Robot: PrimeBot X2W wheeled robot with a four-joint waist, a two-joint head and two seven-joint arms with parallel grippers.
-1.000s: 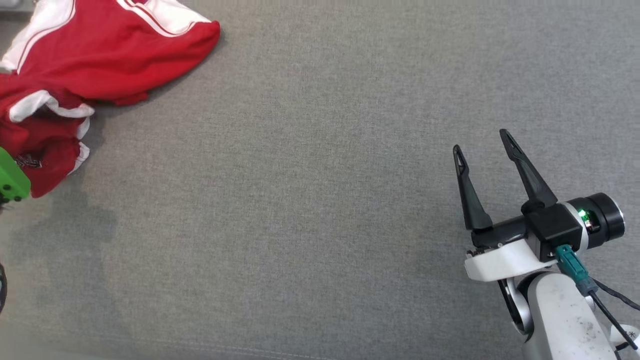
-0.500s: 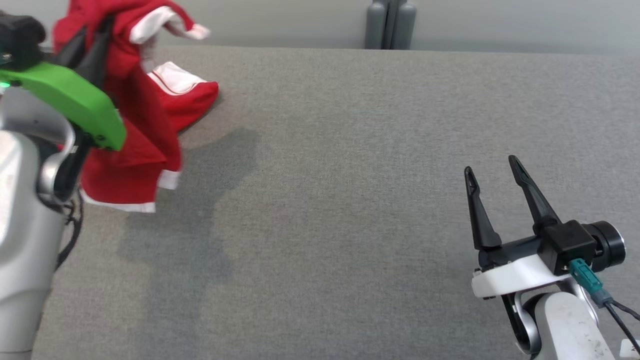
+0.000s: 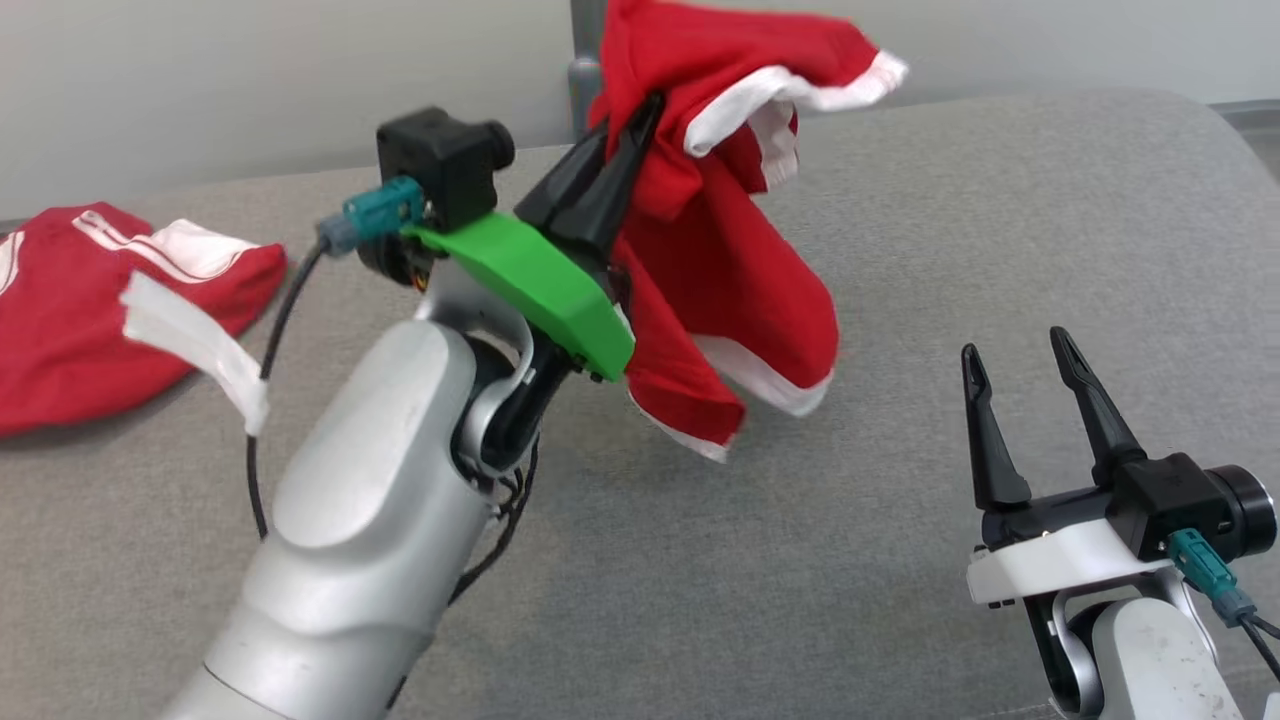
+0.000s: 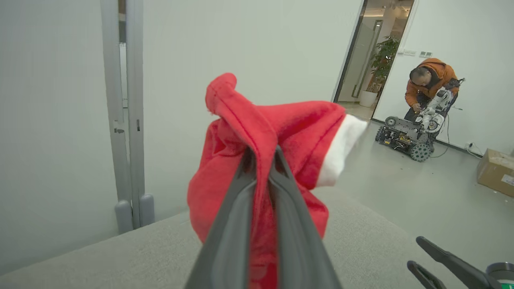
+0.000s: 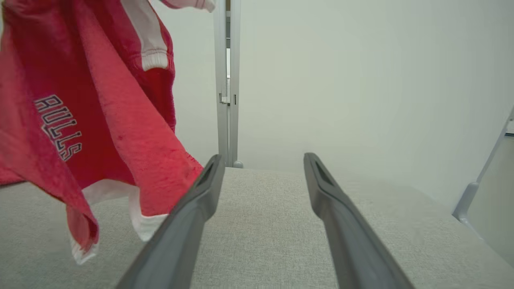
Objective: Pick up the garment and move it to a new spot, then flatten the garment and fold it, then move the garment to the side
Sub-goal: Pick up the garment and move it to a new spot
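The red garment [image 3: 720, 250] is soft, matt cloth with a napped, towel-like face and white ribbed trim. The table [image 3: 700, 560] is covered in coarse grey woven fabric, also matt. The left gripper [image 3: 645, 110] and right gripper [image 3: 1013, 341] have fingers [image 5: 341, 224] of smooth, dull dark plastic. The green mount [image 3: 530, 280] is smooth plastic. The left forearm [image 3: 370, 500] is a satin silver shell, and the right forearm [image 3: 1140, 660] is pale and scuffed.

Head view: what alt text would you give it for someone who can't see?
The left gripper, shut on a red garment, holds it in the air above a grey surface. The right gripper is open and empty at lower right, and a second red garment lies at far left.
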